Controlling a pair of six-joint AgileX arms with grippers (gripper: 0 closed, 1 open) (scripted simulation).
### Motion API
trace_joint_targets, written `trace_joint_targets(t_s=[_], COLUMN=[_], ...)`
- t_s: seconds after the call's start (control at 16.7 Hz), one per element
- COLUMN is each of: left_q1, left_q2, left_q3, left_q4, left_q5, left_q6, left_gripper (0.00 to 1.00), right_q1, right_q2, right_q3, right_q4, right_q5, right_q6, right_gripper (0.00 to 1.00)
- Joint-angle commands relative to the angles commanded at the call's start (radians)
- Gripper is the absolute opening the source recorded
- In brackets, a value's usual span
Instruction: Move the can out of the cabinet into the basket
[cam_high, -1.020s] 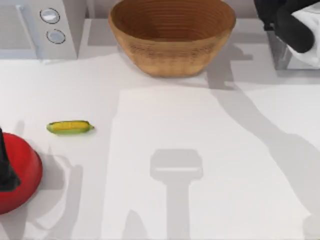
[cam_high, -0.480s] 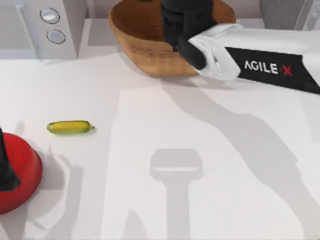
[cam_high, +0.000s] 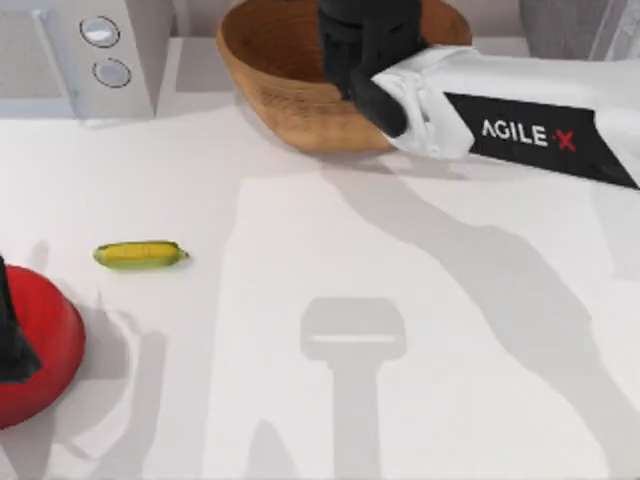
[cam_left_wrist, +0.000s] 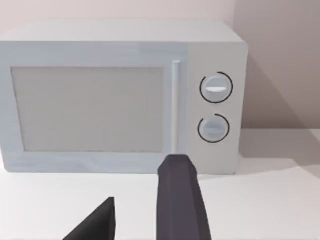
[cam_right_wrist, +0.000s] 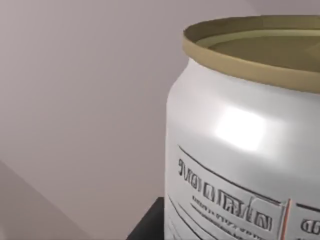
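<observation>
The silver-white can (cam_right_wrist: 235, 150) with red label marks looms close in the right wrist view, lifted in front of a plain wall. My right gripper (cam_high: 362, 35) is shut on it, with one dark finger (cam_right_wrist: 150, 227) showing beside its lower part. In the top view the right arm reaches from the right, and its black wrist hangs over the inside of the tan wicker basket (cam_high: 270, 70) at the back middle, covering the can. The dark grey cabinet (cam_high: 560, 25) stands at the back right corner. My left gripper (cam_left_wrist: 142, 182) is open, parked at the front left and facing the microwave.
A white microwave (cam_high: 90, 55) with two knobs stands at the back left. A yellow-green corn cob (cam_high: 140, 254) lies on the table at the left. A red pot (cam_high: 45, 350) sits at the front left under the left arm (cam_high: 10, 340).
The right arm has swung left from the cabinet to above the basket, carrying the can. In the last half second it barely shifted. The left arm has not moved.
</observation>
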Motion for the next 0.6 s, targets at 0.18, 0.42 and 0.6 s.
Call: trace_joint_targets(t_s=[0.18, 0.42, 0.6], left_q1=[0.000, 0.000, 0.000], left_q2=[0.000, 0.000, 0.000], left_q3=[0.000, 0.000, 0.000], left_q4=[0.000, 0.000, 0.000], left_q5=[0.000, 0.000, 0.000], left_q6=[0.000, 0.000, 0.000], left_gripper=[1.00, 1.00, 1.00], right_q1=[-0.011, -0.016, -0.016], right_q2=[0.045, 0.061, 0.061], right_q3=[0.061, 0.084, 0.084], right_q4=[-0.010, -0.014, -0.014], right_q5=[-0.012, -0.017, -0.017], right_q6=[-0.002, -0.003, -0.003], right_gripper=[0.00, 0.00, 0.15])
